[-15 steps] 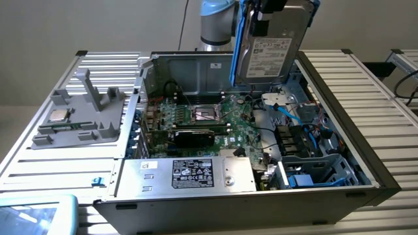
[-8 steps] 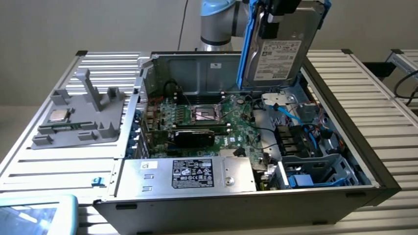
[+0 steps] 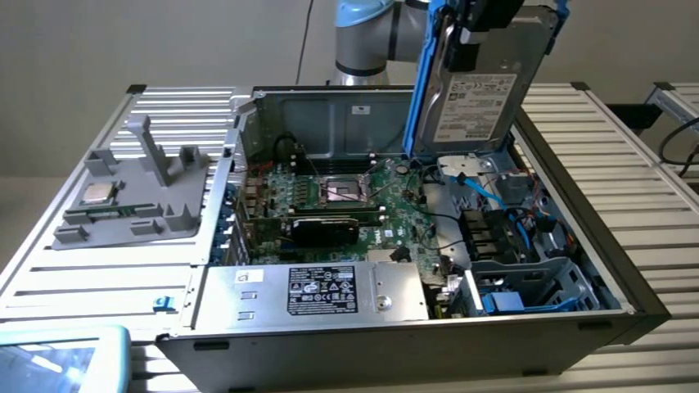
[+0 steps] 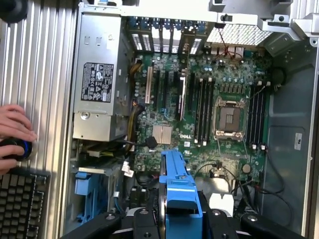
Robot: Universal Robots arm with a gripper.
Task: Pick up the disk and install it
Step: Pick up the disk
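The jaws are clamped on the disk point(image 3: 480, 98), holding it upright by its top edge in its blue frame. It hangs over the open computer case point(image 3: 327, 115), above the motherboard point(image 3: 410, 217). The case stands on the ribbed desk point(image 3: 611, 164).

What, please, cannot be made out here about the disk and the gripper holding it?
- Exterior view: the gripper is cut off by the picture's top edge.
- Wrist view: the disk stands edge-on, so its label face is hidden; the picture's edge cuts it off.
- Exterior view: label print too small.
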